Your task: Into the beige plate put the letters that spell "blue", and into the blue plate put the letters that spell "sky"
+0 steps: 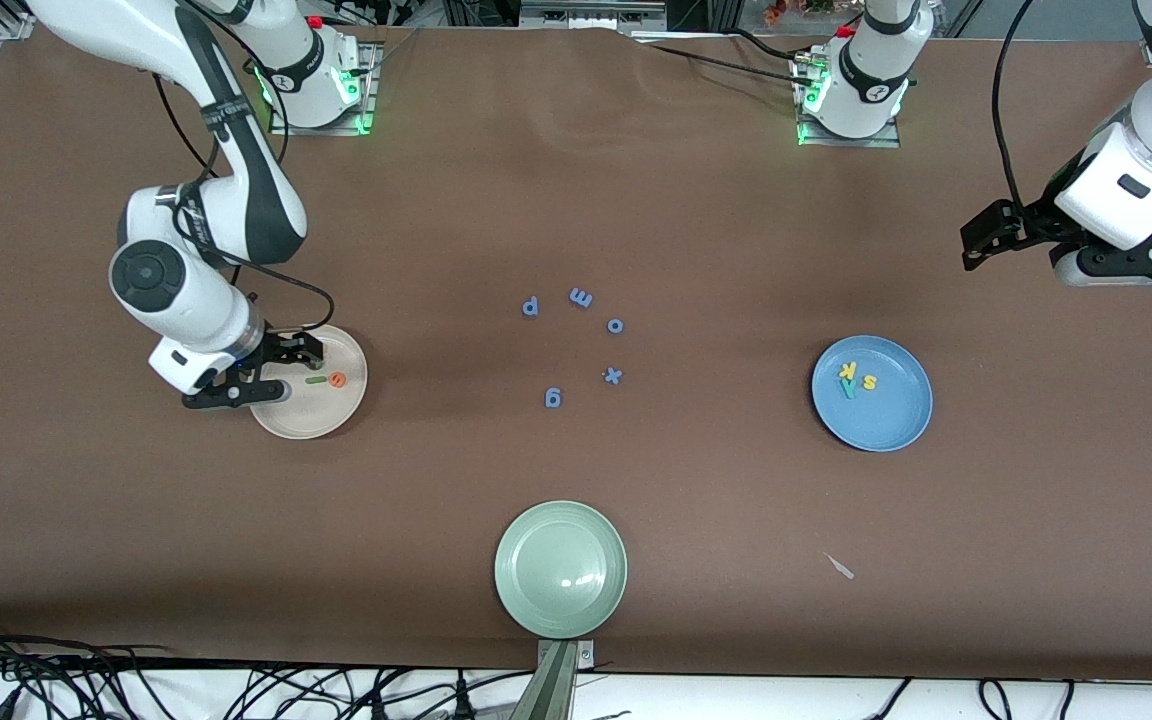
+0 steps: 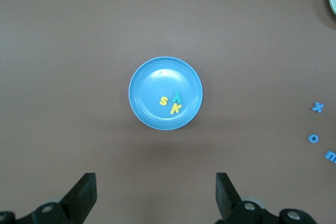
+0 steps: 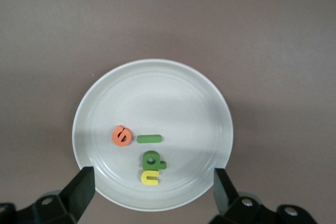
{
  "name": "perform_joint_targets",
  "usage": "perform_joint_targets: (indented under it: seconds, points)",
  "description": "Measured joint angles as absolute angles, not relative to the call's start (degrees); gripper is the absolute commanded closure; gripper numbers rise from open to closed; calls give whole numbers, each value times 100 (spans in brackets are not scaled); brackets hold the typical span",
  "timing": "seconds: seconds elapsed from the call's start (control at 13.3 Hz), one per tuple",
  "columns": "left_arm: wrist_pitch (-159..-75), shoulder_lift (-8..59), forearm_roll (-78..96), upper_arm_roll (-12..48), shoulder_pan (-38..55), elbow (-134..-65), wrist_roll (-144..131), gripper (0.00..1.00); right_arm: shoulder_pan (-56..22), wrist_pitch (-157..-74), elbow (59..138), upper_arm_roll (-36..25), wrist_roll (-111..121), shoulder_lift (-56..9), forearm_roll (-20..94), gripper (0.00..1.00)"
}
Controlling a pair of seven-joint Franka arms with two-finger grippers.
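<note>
Over the beige plate [image 3: 210,103], right hand [image 3: 152,195] open, pointing down, left hand [image 2: 156,195] open, waiting aloft.

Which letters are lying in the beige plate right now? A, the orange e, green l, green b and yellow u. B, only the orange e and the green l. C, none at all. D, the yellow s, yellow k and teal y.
A: the right wrist view shows the orange e, green l, green b and yellow u all lying inside the beige plate.
</note>
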State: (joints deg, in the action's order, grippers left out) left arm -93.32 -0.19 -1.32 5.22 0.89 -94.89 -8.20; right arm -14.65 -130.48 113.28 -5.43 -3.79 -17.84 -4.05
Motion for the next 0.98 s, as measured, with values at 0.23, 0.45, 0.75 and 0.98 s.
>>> perform_joint_targets:
  seconds: [0.23, 0.45, 0.75, 0.98]
  points:
    - [-9264, -19, -132, 521, 89, -9489, -820, 0, -1419, -12307, 11175, -570, -379, -1117, -393, 0]
    - [-9229, -19, -132, 521, 89, -9489, -820, 0, -1412, -10858, 10585, -786, -309, -411, -5, 0]
    - [-9227, -19, -132, 521, 89, -9489, -820, 0, -1394, -9756, 10089, -1118, -133, 97, 34, 0]
    - [-9226, -19, -132, 521, 89, -9489, -820, 0, -1364, -9300, 9636, -1243, -5, 59, 34, 0]
